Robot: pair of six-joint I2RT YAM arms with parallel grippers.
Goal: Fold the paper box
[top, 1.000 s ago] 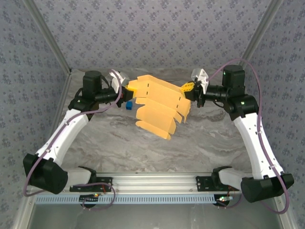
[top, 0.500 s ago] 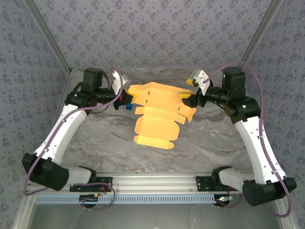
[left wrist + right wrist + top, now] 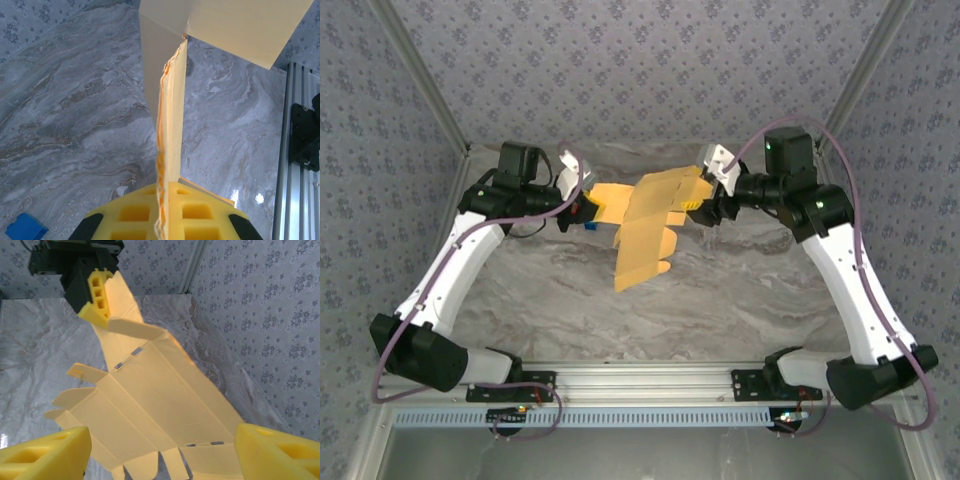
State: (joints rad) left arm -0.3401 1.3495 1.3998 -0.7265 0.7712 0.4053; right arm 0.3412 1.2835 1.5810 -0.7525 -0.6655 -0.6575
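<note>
Left gripper (image 3: 582, 203) is clamped on the left edge of the box (image 3: 645, 215). In the wrist view its fingers (image 3: 200, 212) are pressed together on the card, which is seen edge-on and runs straight up from them. The box is an unfolded sheet with flaps and slots visible, held in the air above the table (image 3: 740, 300) between the two arms. It's twisted: the left part is roughly level, the middle panels tilt steeply, and the lower flaps hang toward the near side. Right gripper (image 3: 705, 203) is at the sheet's right end, fingers (image 3: 45, 455) wide apart, one on either side of the card's near end, not clamped. Can't tell if either pad touches the card. Blue cube (image 3: 590, 223) sits on the table just by the left gripper, at the sheet's left edge.
</note>
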